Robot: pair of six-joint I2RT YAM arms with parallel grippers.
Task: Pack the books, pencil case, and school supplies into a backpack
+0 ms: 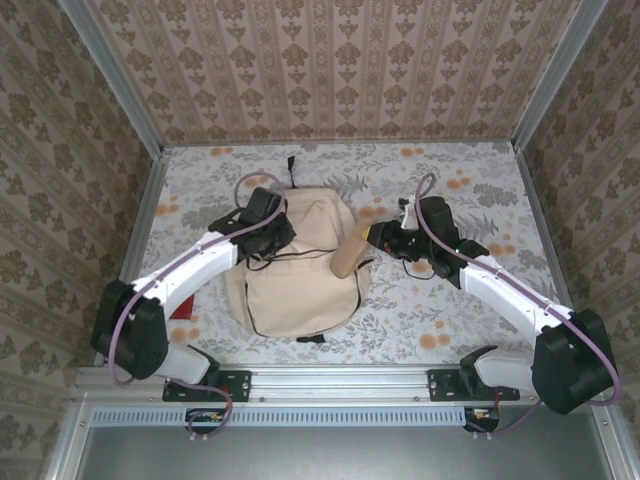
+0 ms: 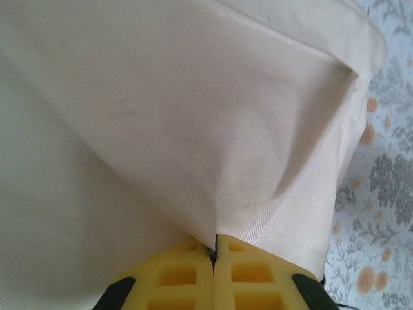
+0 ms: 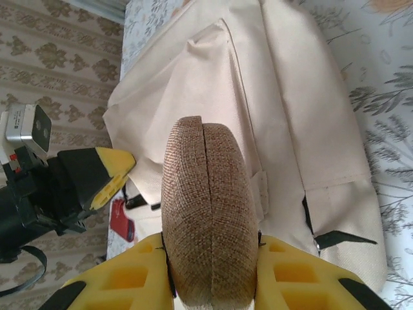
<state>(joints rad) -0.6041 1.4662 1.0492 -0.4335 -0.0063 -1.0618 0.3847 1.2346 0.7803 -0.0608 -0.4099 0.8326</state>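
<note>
The beige backpack (image 1: 300, 290) lies flat in the middle of the table. My left gripper (image 1: 272, 240) is at its upper left edge, shut on a pinched fold of the backpack's fabric (image 2: 193, 129), with a dark sliver between the yellow fingers (image 2: 187, 274). My right gripper (image 1: 378, 237) is shut on one end of the tan woven pencil case (image 1: 352, 255), which slants down onto the backpack's right edge. In the right wrist view the pencil case (image 3: 206, 213) fills the gap between the fingers, above the backpack (image 3: 290, 116) and facing the left gripper (image 3: 106, 177). The books are out of view.
A small red object (image 1: 185, 308) lies on the floral tablecloth left of the backpack, under the left arm; it is also in the right wrist view (image 3: 121, 219). Patterned walls close off the table on three sides. Black straps (image 3: 335, 239) stick out from the backpack.
</note>
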